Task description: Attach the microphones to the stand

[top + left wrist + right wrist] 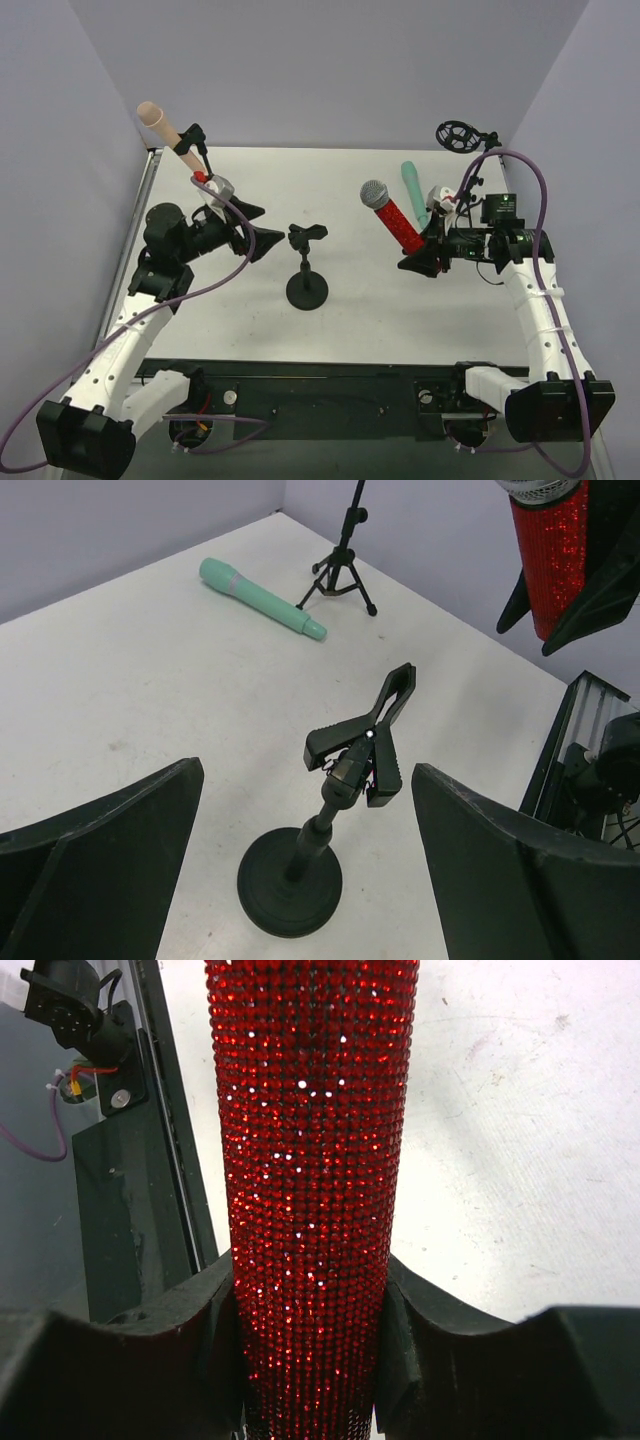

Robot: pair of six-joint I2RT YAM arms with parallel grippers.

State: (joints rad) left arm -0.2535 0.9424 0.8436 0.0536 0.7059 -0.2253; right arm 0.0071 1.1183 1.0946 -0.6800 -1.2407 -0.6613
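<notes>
My right gripper [425,255] is shut on the glittery red microphone [397,218] and holds it tilted above the table, silver mesh head up. In the right wrist view its body [315,1180] fills the gap between the fingers [450,1330]. The black round-base stand [306,285] with its empty clip [365,735] stands mid-table. My left gripper [255,228] is open and empty, facing the stand from the left [305,780]. The teal-green microphone [414,190] lies flat on the table [260,595]. The peach-pink microphone [162,125] sits tilted in a black clip at the back left.
A black tripod stand [343,570] with a ring mount [457,135] stands at the back right corner, near the teal microphone. Grey walls close the table's back and sides. A black rail [330,385] runs along the near edge.
</notes>
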